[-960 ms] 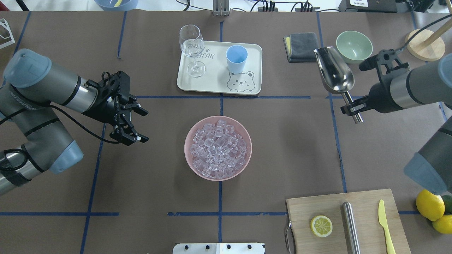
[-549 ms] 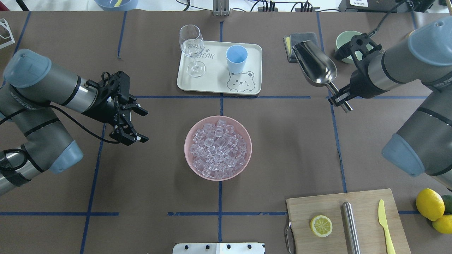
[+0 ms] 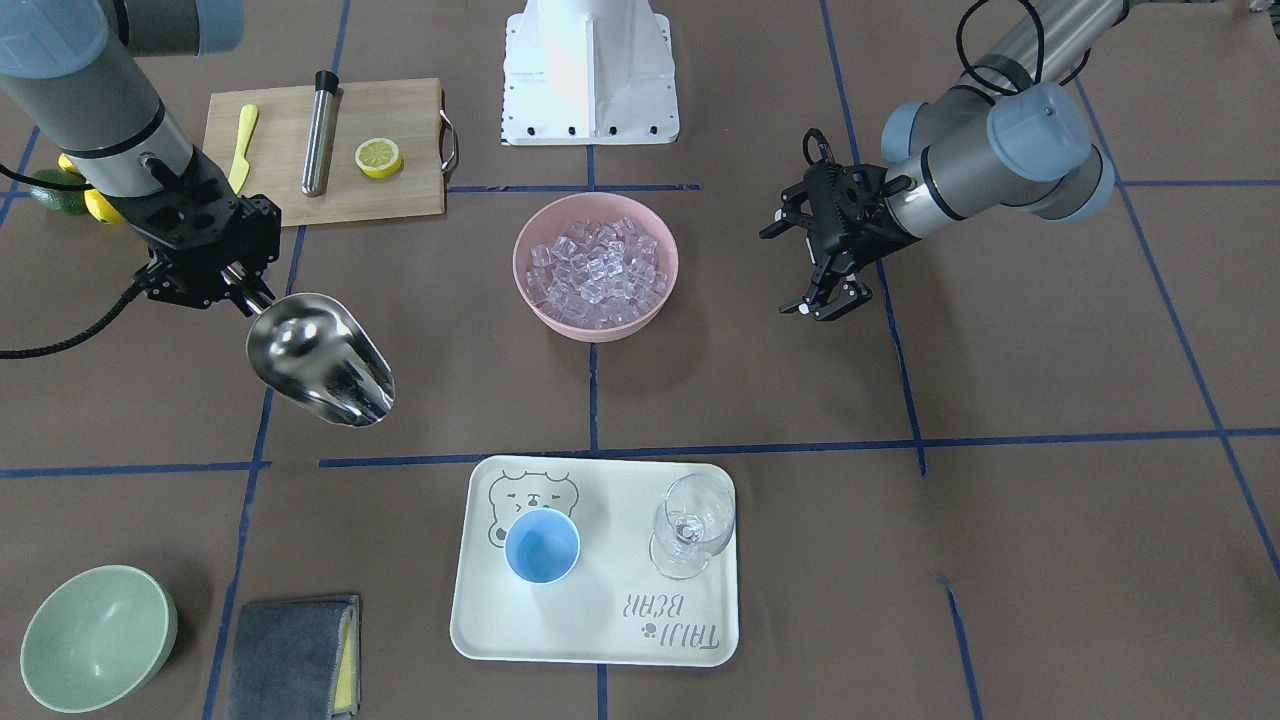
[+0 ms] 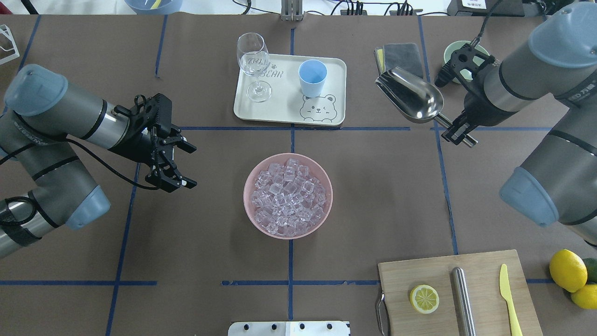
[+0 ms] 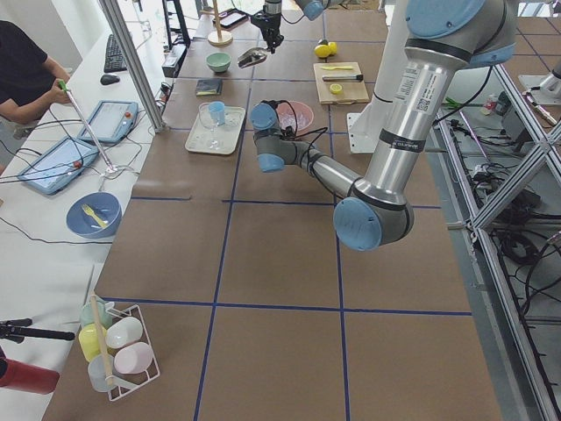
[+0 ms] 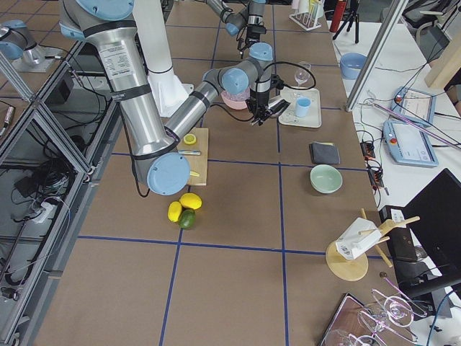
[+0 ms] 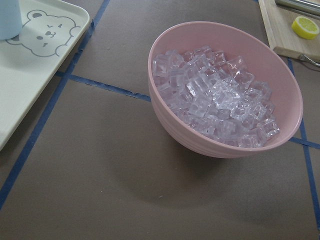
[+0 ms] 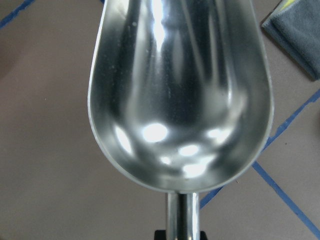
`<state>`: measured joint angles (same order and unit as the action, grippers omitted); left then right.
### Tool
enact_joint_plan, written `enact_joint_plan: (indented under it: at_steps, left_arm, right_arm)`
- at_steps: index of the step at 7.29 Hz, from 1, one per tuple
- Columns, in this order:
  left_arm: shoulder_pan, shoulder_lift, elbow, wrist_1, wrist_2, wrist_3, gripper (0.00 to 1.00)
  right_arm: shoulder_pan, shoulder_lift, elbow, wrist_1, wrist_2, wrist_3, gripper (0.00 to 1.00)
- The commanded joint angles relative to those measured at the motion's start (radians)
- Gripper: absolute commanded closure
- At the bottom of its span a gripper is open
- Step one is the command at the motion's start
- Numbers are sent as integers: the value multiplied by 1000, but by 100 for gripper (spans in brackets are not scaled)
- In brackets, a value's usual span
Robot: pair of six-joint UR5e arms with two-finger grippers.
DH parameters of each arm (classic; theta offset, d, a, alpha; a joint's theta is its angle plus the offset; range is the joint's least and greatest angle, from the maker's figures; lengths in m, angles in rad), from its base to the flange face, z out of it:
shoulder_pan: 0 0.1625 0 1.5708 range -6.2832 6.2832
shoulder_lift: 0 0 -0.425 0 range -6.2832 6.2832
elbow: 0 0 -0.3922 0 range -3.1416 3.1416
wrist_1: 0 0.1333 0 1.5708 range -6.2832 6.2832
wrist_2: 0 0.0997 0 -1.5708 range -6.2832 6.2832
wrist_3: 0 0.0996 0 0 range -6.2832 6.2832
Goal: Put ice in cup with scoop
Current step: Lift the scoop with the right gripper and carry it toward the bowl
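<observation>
Nearest, the ice (image 4: 288, 195), hard, slick and loose, is heaped in the pink bowl (image 4: 246, 186). Left of the bowl, the left gripper (image 4: 191, 166) is held spread wide, empty. Right of and beyond the bowl, the rigid scoop (image 4: 413, 99) is clamped by its handle in the right gripper (image 4: 459, 131), with its trough bare. Beyond the bowl, the cup (image 4: 312, 77) is set upright, probably light and easily tipped.

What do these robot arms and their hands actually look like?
The left arm and right arm are thick grey tubes with rounded light-blue joint caps and small lettering. Each ends in a black, angular two-finger claw: the left gripper and right gripper. A black cable loops from the left wrist.
</observation>
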<state>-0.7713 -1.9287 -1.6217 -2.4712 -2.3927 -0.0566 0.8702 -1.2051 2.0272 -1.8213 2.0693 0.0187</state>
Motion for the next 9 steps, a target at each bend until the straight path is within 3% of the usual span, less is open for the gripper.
enact_joint_plan:
  at_steps: [1,3,4,6,8,9]
  left_arm:
    - [1,-4,2,0,0,0,0]
    - [13,-13,8,0,1,1,0]
    - [30,-16,8,0,1,1,0]
    - [84,-21,0,-2,128,3,0]
    - [153,-26,12,-50,179,8,0]
    - [193,-26,11,-52,246,7,0]
  right_arm:
    - [-8,32,14,-70,-8,-104,100]
    - [3,103,19,-249,-23,-213,100]
    - [-2,158,21,-330,-105,-256,100]
    - [-61,200,25,-412,-185,-258,100]
    - [-161,260,22,-508,-273,-258,100]
    - [-184,286,21,-539,-275,-258,100]
